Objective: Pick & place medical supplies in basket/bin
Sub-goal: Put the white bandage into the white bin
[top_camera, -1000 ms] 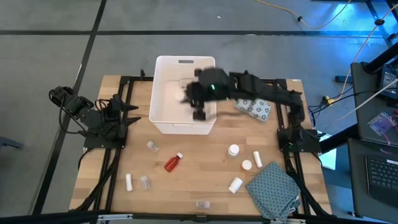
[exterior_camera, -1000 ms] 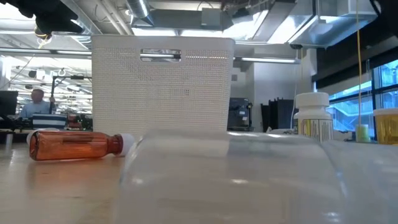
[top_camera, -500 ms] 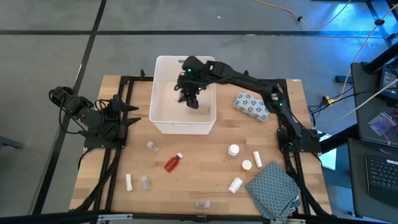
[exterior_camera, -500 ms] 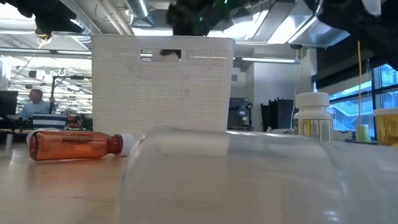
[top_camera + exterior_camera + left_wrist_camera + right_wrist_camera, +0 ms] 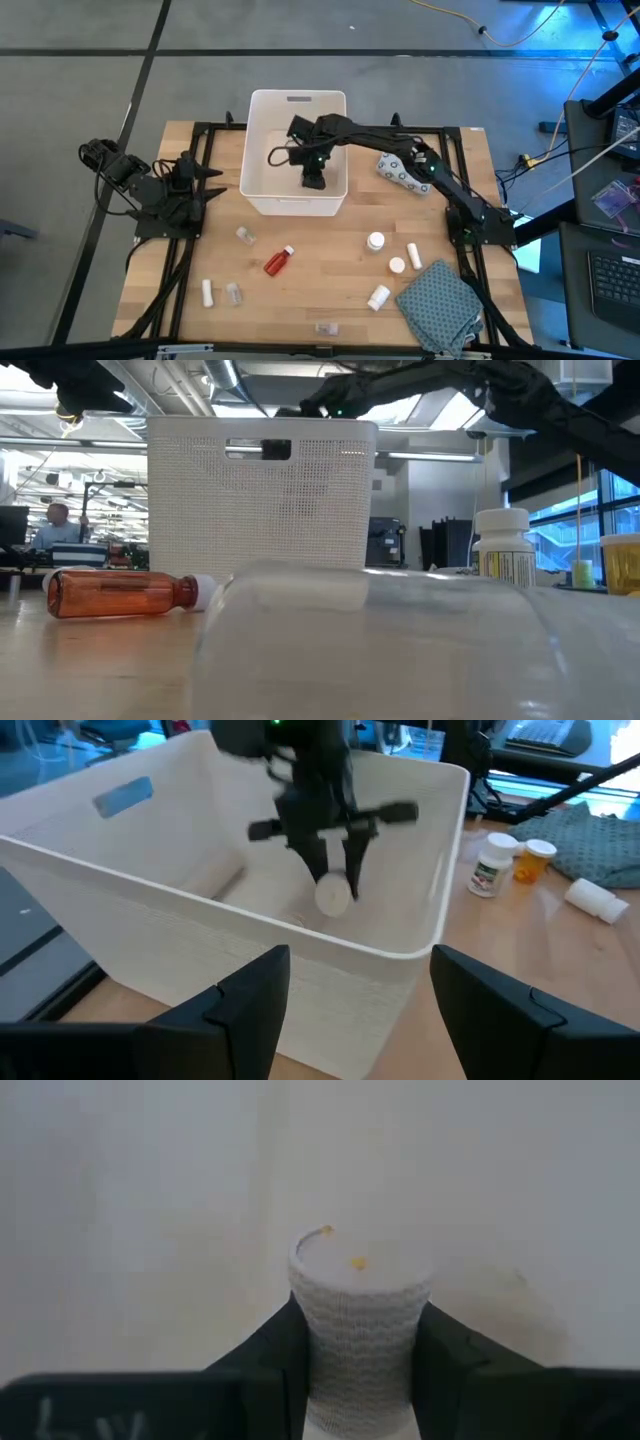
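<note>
From the high view I see the white bin (image 5: 297, 150) at about 12 o'clock from the table's centre, tall smooth walls, handle slot on the far wall. My right gripper (image 5: 315, 180) reaches down inside it, toward its near right part. The left gripper (image 5: 205, 180) waits at 9 o'clock by the table edge. A red bottle (image 5: 278, 261) lies near 6 o'clock of the bin, and the blue-dotted soft pack (image 5: 405, 171) sits at its 3 o'clock.

Low view: the bin's wall (image 5: 262, 500) fills the middle, the red bottle (image 5: 120, 593) lies on its side at 8 o'clock of it.

Left wrist view: that arm's own fingers (image 5: 250, 1000) stand wide apart, holding nothing. Inside the bin (image 5: 400, 955) the right gripper (image 5: 333, 892) pinches a small white roll (image 5: 333, 897).

Right wrist view: the fingers (image 5: 270, 1350) are narrowed around the roll (image 5: 360, 1335) (woven, gauze-like texture, with small orange specks on its flat end), clamping both sides against the pale bin interior (image 5: 130, 1200).
</note>
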`<state>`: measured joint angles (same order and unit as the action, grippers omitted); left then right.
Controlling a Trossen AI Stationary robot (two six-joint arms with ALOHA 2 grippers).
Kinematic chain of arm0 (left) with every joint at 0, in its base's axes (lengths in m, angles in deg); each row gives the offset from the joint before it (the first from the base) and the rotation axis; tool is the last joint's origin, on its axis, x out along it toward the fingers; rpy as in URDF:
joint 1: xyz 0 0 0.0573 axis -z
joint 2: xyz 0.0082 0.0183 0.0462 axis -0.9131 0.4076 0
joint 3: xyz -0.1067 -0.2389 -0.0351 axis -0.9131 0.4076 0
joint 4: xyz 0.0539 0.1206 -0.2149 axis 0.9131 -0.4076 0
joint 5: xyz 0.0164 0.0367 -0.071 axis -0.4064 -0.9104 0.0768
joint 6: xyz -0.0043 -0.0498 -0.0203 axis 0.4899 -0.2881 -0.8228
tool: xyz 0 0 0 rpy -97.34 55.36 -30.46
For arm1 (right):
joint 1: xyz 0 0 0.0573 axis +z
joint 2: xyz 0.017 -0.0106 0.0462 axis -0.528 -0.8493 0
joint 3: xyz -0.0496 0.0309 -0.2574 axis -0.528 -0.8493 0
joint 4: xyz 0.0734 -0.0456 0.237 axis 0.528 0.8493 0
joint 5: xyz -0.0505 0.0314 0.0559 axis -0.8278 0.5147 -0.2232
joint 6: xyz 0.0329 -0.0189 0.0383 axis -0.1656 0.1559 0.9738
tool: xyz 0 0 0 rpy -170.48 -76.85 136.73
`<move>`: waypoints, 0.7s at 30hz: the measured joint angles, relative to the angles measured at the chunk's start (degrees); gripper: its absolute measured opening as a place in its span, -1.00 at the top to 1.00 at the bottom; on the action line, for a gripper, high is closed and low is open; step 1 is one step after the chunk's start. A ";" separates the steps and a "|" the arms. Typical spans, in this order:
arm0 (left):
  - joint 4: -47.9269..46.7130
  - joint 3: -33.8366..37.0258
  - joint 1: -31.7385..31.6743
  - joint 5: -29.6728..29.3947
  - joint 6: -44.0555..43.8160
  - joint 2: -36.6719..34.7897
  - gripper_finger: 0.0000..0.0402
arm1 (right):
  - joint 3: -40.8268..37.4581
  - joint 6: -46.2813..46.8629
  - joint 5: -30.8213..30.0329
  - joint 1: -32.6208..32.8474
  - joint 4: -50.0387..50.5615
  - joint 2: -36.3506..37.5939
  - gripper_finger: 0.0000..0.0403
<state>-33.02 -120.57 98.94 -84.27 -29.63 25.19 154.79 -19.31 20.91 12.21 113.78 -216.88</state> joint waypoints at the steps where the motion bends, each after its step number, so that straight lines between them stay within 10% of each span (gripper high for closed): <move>1: -0.02 0.00 0.00 -0.23 0.00 0.00 -0.17 | 0.00 -0.92 -1.88 0.00 0.60 -0.56 0.41; 15: -0.22 0.00 0.00 -2.16 0.00 0.00 -0.17 | 0.00 -1.93 -26.58 -0.23 1.96 -2.63 0.41; 21: -0.21 0.00 0.00 -3.64 0.00 0.00 -0.17 | 0.00 -2.05 -25.60 -1.01 2.05 -2.63 0.41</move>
<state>-33.23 -120.57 98.94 -87.91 -29.63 25.19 154.79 -21.36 -4.69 11.19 115.84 -219.51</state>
